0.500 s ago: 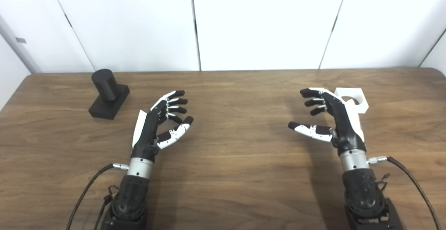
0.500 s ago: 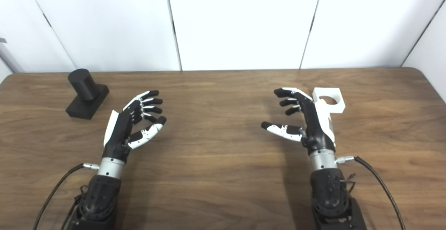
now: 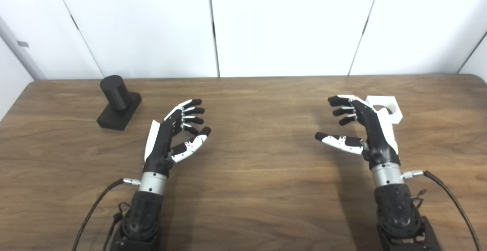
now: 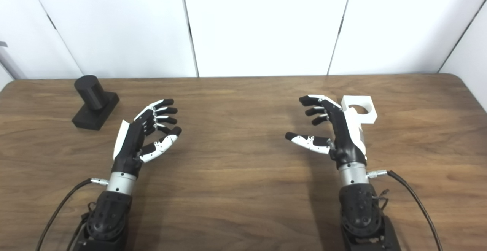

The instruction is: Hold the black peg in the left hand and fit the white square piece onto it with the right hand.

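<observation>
On the wooden table [image 3: 247, 190] both hands hang spread and empty, the left hand [image 3: 171, 137] well right of the upright black peg [image 3: 118, 102], the right hand [image 3: 361, 129] partly hiding the white square piece [image 3: 388, 108].

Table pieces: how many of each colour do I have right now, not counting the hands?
Black: 1, the black peg on its oblong base, far left of the table.
White: 1, the white square piece with a round hole, just behind the right hand.
Total: 2, neither held.
</observation>
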Tool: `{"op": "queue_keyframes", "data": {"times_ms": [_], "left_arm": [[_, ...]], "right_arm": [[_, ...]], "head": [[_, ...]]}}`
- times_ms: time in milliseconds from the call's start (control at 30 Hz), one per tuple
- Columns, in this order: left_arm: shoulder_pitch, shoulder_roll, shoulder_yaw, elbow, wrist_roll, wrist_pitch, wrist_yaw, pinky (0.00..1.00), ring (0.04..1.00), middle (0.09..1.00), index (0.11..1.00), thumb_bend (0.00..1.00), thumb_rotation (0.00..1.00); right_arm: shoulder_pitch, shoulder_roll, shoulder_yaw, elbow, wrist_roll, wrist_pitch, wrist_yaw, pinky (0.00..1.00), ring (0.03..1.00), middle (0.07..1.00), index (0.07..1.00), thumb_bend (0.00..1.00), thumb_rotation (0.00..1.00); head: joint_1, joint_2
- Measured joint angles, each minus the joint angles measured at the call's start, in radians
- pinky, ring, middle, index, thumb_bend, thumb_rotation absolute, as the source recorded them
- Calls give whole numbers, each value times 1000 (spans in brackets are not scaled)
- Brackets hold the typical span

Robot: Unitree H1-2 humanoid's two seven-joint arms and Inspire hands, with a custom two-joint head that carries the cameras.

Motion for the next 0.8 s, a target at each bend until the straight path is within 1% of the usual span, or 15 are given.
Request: {"op": "queue_keyframes", "data": {"times_ms": [67,133,167,233,267,333,367,433,467,533,567,800], "left_arm": [[0,0,0,0,-2,0,0,504,649,732,777,489,104],[0,0,0,0,-2,0,0,504,650,730,773,493,105],[0,0,0,0,-2,0,0,506,653,731,772,492,105],[-1,0,-1,4,-1,-3,3,513,656,730,771,497,123],[-4,0,-3,7,0,-4,5,521,663,732,773,498,130],[-6,1,-9,11,4,-5,6,530,670,733,772,496,135],[-6,1,-11,11,8,-5,8,529,669,730,769,494,130],[-6,1,-16,11,26,-6,16,530,671,728,765,486,99],[-6,1,-17,11,30,-9,20,530,672,728,765,485,92],[-6,-1,-18,11,30,-10,23,530,684,735,766,486,46],[-6,-1,-18,11,29,-10,23,534,688,738,768,485,32],[-6,0,-20,12,29,-10,24,548,691,739,772,471,51]], "right_arm": [[0,0,0,0,0,0,0,522,642,705,672,619,79],[0,0,0,2,0,-5,-1,517,638,700,666,617,61],[0,-1,0,5,0,-12,-2,515,636,698,665,615,58],[0,-2,0,18,0,-26,-6,524,638,697,662,616,49],[0,-3,0,28,0,-30,-10,527,638,697,662,615,52],[3,-6,0,34,0,-33,-12,534,644,702,664,610,51],[6,-7,0,34,1,-38,-13,535,646,704,663,610,44],[11,-9,-1,34,3,-45,-16,535,648,703,663,613,35],[14,-9,-1,34,3,-48,-19,535,649,703,663,614,34],[20,-9,-2,34,2,-50,-22,529,645,702,666,623,26],[23,-9,-2,34,2,-50,-24,524,641,700,666,626,21],[28,-9,-1,34,8,-61,-31,527,645,700,668,632,0]], "head": [[0,0],[8,-11],[15,-21],[44,-55],[49,-61],[72,-95],[72,-95],[77,-115],[77,-115],[77,-132],[77,-132],[75,-135]]}}
